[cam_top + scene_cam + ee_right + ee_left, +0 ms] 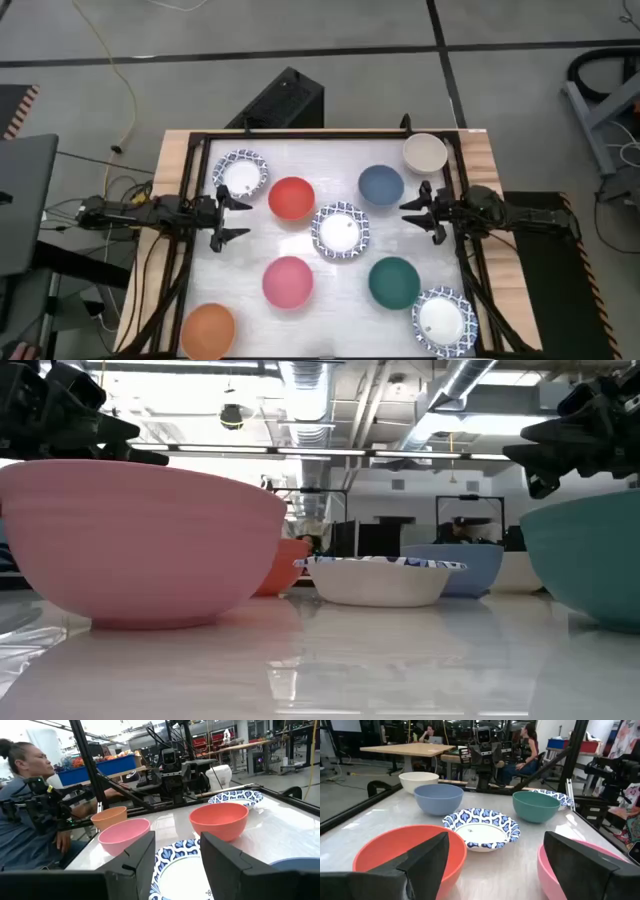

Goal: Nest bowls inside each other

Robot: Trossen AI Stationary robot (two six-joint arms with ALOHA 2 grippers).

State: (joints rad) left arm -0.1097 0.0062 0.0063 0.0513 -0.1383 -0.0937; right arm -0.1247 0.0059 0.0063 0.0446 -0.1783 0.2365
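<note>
Several bowls stand apart on their bases on the white table top. A patterned bowl (340, 230) is in the middle, with a red bowl (291, 198), a blue bowl (381, 185), a pink bowl (288, 281) and a green bowl (394, 281) around it. Two more patterned bowls (240, 176) (444, 320), a cream bowl (426, 152) and an orange bowl (208, 330) sit nearer the corners. My left gripper (243, 219) hangs open at the left, between the red bowl (405, 850) and the pink bowl (560, 870). My right gripper (408, 212) is open at the right, pointing at the middle patterned bowl (175, 870).
A dark frame (300, 136) runs around the table top, with wooden edges (175, 170) outside it. People sit at desks in the room beyond the table (25, 795). Bare table shows between the pink and green bowls (340, 290).
</note>
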